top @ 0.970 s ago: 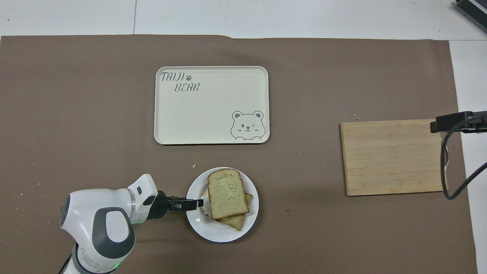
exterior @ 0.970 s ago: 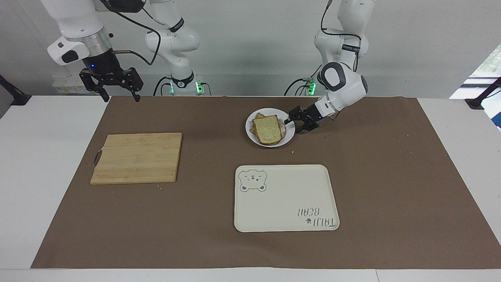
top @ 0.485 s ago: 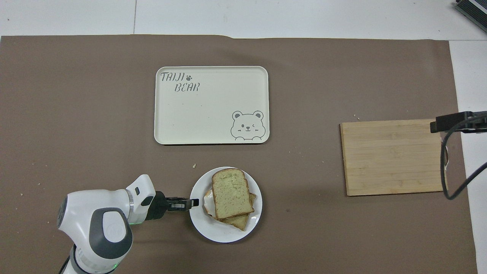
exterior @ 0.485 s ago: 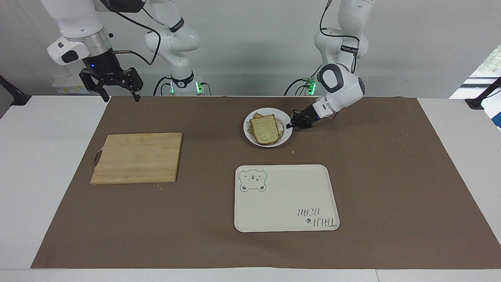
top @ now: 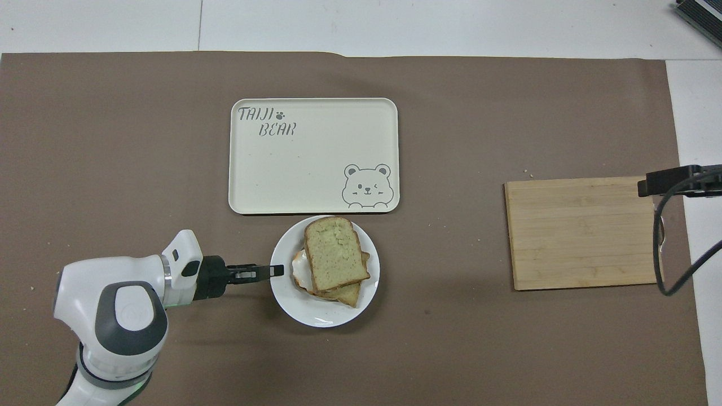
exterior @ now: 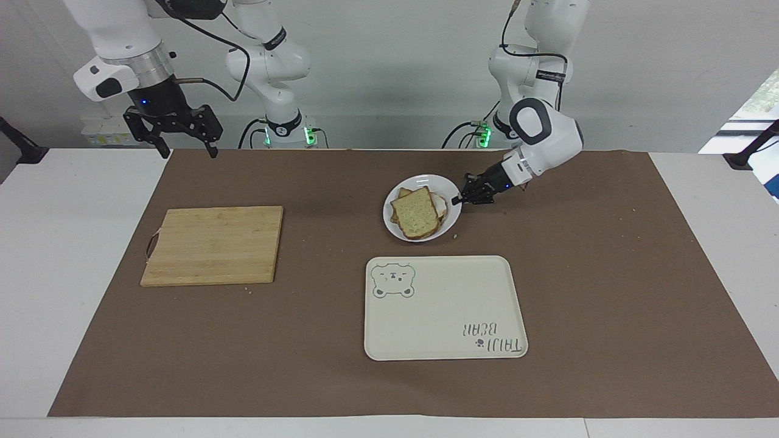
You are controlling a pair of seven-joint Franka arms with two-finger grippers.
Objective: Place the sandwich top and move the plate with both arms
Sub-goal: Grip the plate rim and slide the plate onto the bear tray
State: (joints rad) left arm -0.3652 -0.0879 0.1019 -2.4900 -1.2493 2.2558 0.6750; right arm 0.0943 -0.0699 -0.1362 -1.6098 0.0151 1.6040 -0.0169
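Figure: plate with sandwich, held at its rim. I run the pair of arms from a remote desk. The left gripper [exterior: 457,199] is clenched on the rim of the plate [exterior: 449,185], at the edge toward the left arm's end of the table; its fingertips [top: 276,270] meet over the rim in the overhead view. The plate sits just beside the tray [exterior: 511,292], on the side nearer to the robots, and in the facing view it looks tilted, the gripped edge raised; I cannot tell whether its other edge touches the brown mat [exterior: 608,274]. The sandwich top [exterior: 415,211] lies on the stack, skewed over the slice below, well clear of the fingertips.

Handling, as I judge it: the plate is stiff, glossy and probably slippery, so a one-sided pinch at the rim invites tipping. The bread is light, soft and loose, and could slide if the tilt grows. A second hold on the rim toward the right arm's end would level it.

The right gripper [exterior: 185,148] waits with fingers spread, raised above the table's right side, near the cutting board [exterior: 213,243].
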